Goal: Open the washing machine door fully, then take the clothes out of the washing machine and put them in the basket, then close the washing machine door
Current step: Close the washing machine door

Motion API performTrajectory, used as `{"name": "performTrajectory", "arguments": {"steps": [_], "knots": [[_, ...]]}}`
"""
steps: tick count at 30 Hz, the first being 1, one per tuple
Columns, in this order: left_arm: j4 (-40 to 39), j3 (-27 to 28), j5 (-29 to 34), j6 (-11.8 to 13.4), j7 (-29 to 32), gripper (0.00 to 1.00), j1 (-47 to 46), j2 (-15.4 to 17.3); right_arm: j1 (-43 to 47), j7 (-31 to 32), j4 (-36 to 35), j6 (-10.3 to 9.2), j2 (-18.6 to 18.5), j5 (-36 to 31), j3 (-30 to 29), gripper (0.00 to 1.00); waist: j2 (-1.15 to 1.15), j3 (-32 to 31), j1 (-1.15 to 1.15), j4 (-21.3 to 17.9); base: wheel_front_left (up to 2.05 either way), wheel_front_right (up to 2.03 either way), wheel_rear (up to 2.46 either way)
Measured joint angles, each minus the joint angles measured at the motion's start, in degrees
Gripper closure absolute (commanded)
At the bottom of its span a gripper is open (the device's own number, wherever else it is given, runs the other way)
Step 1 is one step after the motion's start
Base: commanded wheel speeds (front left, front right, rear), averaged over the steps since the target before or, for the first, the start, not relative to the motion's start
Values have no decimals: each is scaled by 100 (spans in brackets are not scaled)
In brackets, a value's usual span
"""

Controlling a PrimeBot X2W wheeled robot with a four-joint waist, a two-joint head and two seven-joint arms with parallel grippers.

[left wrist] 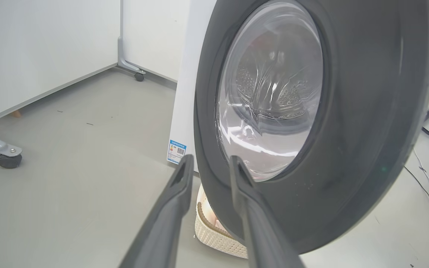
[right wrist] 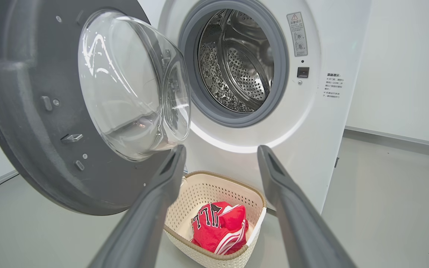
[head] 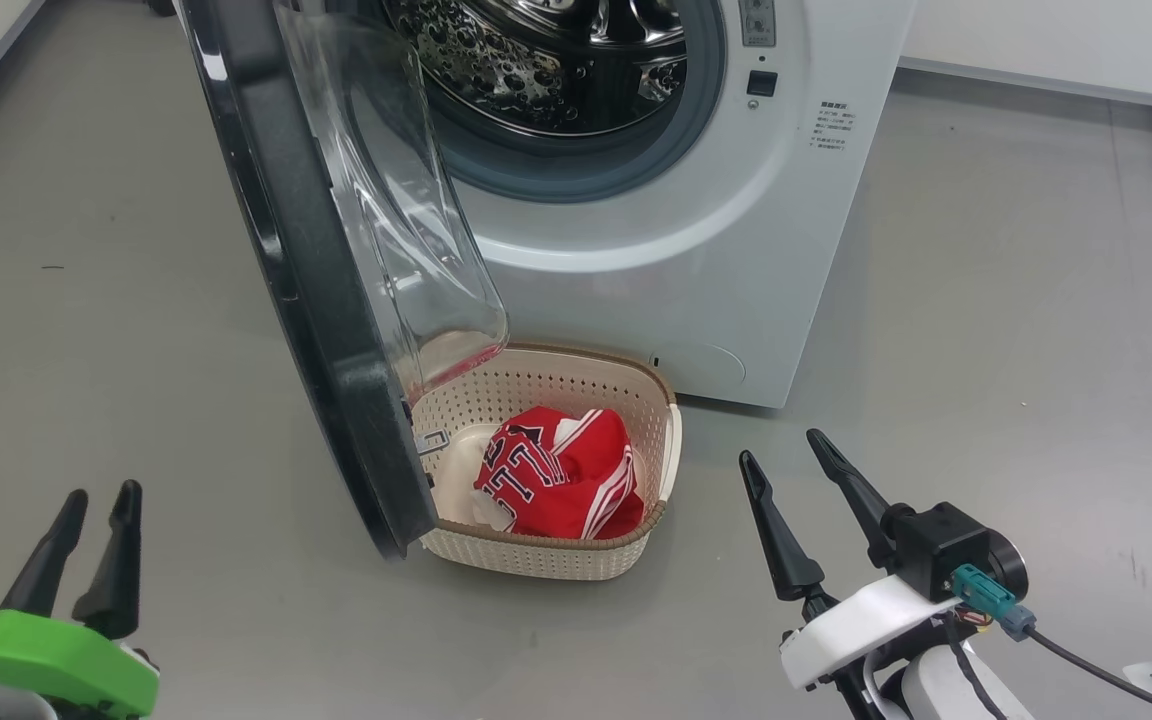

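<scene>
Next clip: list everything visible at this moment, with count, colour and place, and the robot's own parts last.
washing machine: one, white, on the grey floor ahead, mouth open
drum: one, perforated steel, inside the mouth, no clothes visible in it
washing machine door: one, black rim with clear glass bowl, swung open at the mouth's left
basket: one, cream with brown rim, on the floor below the mouth, beside the door's lower edge
clothes: red with white stripes, bunched in the basket, count unclear
blue label: one, low on the machine's side
castors: two, dark, under grey frame feet by the white wall
left gripper: one, dark fingers, green mount, lower left, open, empty
right gripper: one, dark fingers, white mount, lower right, open, empty
</scene>
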Motion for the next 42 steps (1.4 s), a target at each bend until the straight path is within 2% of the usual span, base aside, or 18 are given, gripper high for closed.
{"name": "performTrajectory", "arguments": {"steps": [18, 42], "knots": [[164, -311, 112, 0, -955, 0, 168, 102, 0, 0, -9, -1, 0, 18, 5, 0, 0, 13, 0, 5, 0, 0, 0], [486, -613, 112, 0, -1488, 0, 176, 260, 0, 0, -11, -9, 0, 42, 18, 0, 0, 15, 0, 9, 0, 0, 0]]}}
